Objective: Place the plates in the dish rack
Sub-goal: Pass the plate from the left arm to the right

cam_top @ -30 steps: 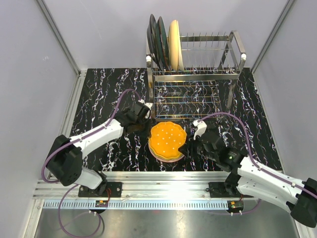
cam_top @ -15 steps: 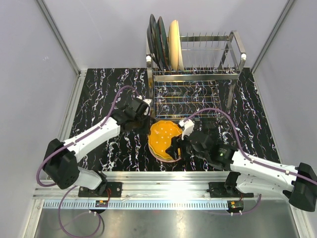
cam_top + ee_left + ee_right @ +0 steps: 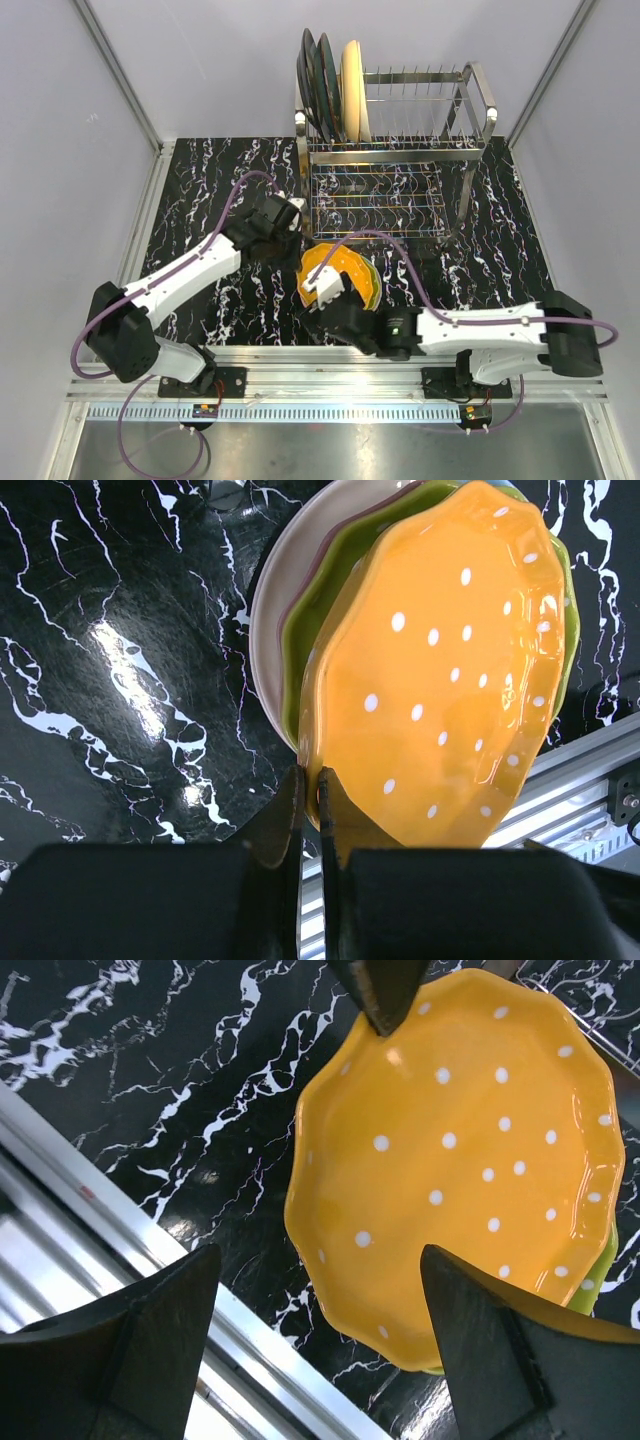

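Two grippers: left gripper (image 3: 310, 780) pinches the orange plate (image 3: 440, 670), right gripper (image 3: 320, 1260) gapes wide.

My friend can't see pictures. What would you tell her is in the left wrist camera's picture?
The left gripper pinches the rim of a white-dotted orange plate. Under it lie a green plate and a cream plate, stacked on a black table with white veins.

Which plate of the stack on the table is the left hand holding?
The orange white-dotted plate on top: the left hand pinches its rim, and it stands tilted off the green plate beneath.
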You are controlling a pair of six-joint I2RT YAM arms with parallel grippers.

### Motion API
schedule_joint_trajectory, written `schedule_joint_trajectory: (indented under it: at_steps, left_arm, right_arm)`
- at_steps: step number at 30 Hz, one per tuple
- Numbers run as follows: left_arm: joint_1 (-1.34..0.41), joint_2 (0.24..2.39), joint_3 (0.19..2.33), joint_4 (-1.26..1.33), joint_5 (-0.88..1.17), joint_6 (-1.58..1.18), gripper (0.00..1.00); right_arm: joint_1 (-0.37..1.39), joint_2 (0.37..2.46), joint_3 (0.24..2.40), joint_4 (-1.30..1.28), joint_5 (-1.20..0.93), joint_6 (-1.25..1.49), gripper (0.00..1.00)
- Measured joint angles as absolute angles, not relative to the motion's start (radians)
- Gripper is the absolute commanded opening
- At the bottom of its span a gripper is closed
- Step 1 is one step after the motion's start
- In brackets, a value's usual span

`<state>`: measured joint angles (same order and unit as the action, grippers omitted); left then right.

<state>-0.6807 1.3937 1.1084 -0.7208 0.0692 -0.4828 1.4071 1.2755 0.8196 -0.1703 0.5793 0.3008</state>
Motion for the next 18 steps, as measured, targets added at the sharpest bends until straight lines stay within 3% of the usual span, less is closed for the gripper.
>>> schedule_joint_trajectory:
  at_steps: [5, 18]
  left_arm:
    - [-0.681, 1.394, 1.126, -0.744, 0.07, -0.484, 0.0]
    - [-0.681, 1.351, 1.164, -0.794, 0.07, -0.483, 0.0]
  right_arm:
    - [1.455, 1.441, 0.913, -0.216, 0.727, 0.292, 0.9]
    - [1.46, 1.58, 0.991, -0.31, 0.907, 0.311, 0.88]
